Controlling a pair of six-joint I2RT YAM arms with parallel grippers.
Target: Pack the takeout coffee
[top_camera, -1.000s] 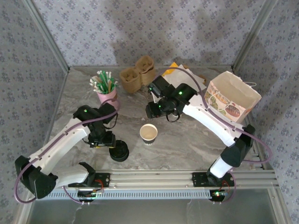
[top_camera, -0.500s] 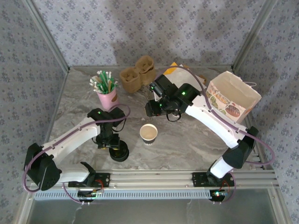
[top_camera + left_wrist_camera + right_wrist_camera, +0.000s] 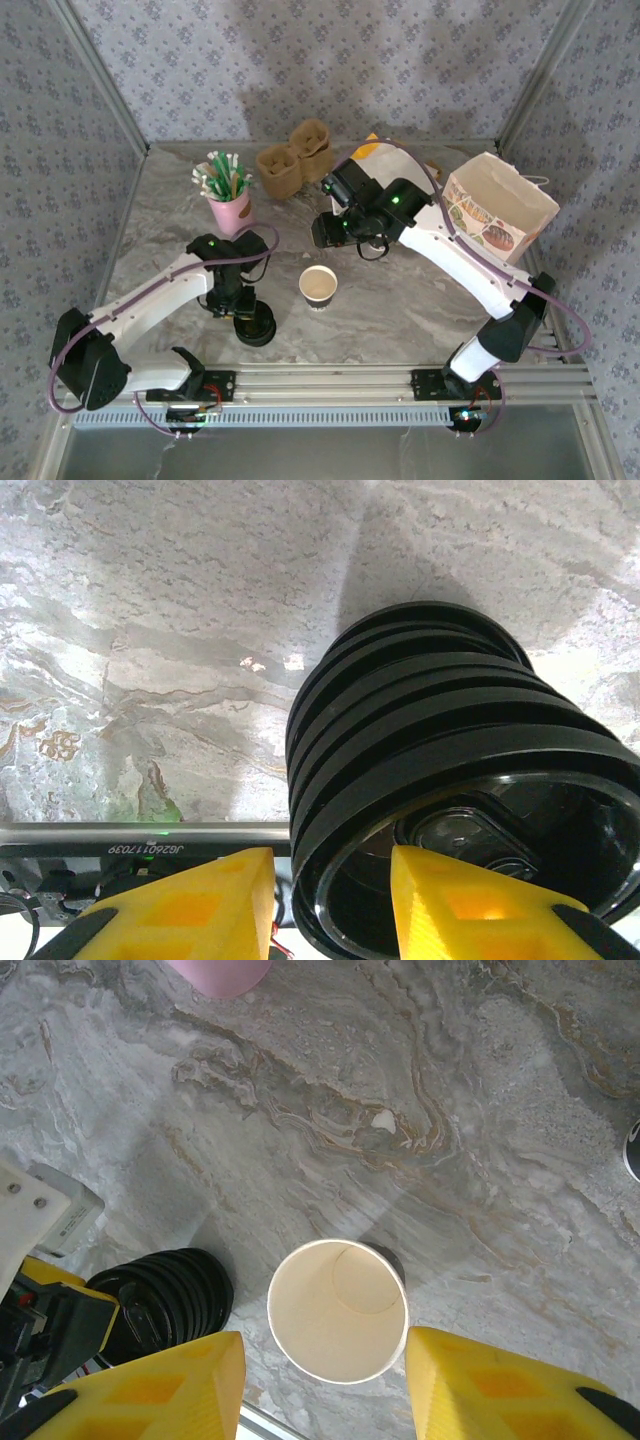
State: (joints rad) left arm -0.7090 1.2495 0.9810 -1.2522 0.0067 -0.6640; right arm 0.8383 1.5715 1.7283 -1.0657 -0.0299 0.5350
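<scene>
1. Since a second ago, the left arm has come down onto the pile of black lids [image 3: 430, 710]. The right arm has barely shifted.
2. The left gripper [image 3: 330, 858] has its yellow fingers [image 3: 190, 910] parted and astride the near rim of the topmost lid [image 3: 560, 825], one outside the rim and one inside the lid's hollow. A thin dark gap shows beside the outer finger, so I judge the rim is not yet pinched.
3. The right gripper [image 3: 325, 1345] is partly open and holds nothing. Its two fingers stand on either side of the cup's mouth as the wrist camera sees it, while the overhead view shows it hanging above and a little beyond the cup.
4. The takeout coffee is so far only the cream paper cup [image 3: 318, 286]. It stands upright on the marble with its mouth open and no lid on it, its long axis vertical.
5. The relation that matters: the cup is near the lid pile, to the pile's right and slightly farther from the arm bases. The lids lie flat, parallel to the cup's mouth.
6. The left arm is nearer the lids and the right arm nearer the cup.
7. My judgement is that a lifted lid needs a short carry rightward, kept level, to meet the rim.
8. The paper bag [image 3: 497, 210] stands well apart at the right edge, open at the top.
</scene>
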